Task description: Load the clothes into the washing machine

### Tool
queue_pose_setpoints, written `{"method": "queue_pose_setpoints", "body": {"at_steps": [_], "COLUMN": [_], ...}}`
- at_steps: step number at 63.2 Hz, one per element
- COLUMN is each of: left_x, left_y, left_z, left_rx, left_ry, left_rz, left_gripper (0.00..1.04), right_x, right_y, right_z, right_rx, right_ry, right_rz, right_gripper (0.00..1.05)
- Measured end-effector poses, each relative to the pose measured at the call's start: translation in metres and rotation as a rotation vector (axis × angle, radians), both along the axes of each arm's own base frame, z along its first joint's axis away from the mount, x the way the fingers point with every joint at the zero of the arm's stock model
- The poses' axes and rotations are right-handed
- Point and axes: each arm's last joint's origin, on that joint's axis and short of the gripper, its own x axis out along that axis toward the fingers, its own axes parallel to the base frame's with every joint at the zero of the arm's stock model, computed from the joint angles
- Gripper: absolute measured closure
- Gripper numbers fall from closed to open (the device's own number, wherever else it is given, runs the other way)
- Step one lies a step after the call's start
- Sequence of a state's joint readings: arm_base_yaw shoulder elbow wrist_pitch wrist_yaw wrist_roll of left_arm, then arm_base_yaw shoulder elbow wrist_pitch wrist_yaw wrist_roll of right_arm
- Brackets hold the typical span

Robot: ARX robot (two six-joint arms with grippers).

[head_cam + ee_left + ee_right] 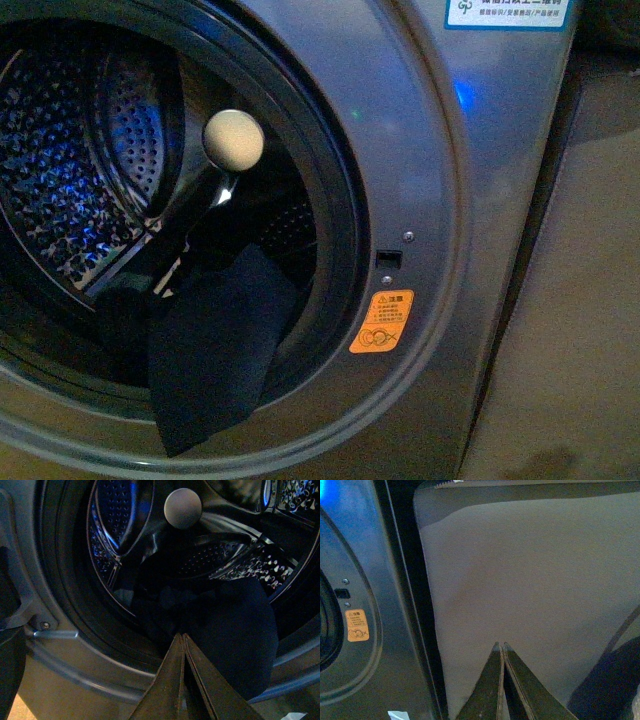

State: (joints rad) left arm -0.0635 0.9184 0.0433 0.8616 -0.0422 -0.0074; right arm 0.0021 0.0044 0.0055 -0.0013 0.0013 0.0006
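Clothes (215,350), a plain dark navy garment, hang limp over the lower lip of the washing machine (440,180), part inside the port and part draped outward over the dark door seal and onto the grey rim. Dim, bluish light fills the scene; to the right of the washer's grey metallic front runs a plain beige wall or panel (570,330), separated from it by a dark gap. Inside the round port, the perforated steel drum (60,190) glints blue, and a cream round knob (233,140) stands above the garment on a dark stalk. An orange warning sticker (381,322) sits on the front ring just right of the opening, below a small dark latch slot (388,258); a white label (508,12) shows at the top edge. In the left wrist view, the left gripper (183,639) points at the port with its jaws pressed together on nothing, tips just short of the cloth. In the right wrist view, the right gripper (500,646) faces the beige panel beside the machine, jaws likewise together and empty.
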Motion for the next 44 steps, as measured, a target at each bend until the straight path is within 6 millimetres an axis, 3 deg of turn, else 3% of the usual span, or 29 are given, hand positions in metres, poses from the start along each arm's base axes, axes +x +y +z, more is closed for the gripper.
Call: {"method": "queue_pose_setpoints", "body": {"at_steps": [8,44], "left_x": [-0.009,-0.036], "left_y": [0.008,0.009], "left_z": [0.001,0.010], "left_rx": [0.000,-0.001], "left_ry": [-0.004,-0.034], "left_rz": [0.023,0.019], "left_gripper": [1.01,1.01], "right_x": [0.000,0.000], "right_y": [0.000,0.000], "right_z": [0.000,0.000], "right_rx": [0.000,0.000], "right_ry": [0.000,0.000], "right_rz": [0.000,0.000], "right_gripper": [1.02,1.02]}}
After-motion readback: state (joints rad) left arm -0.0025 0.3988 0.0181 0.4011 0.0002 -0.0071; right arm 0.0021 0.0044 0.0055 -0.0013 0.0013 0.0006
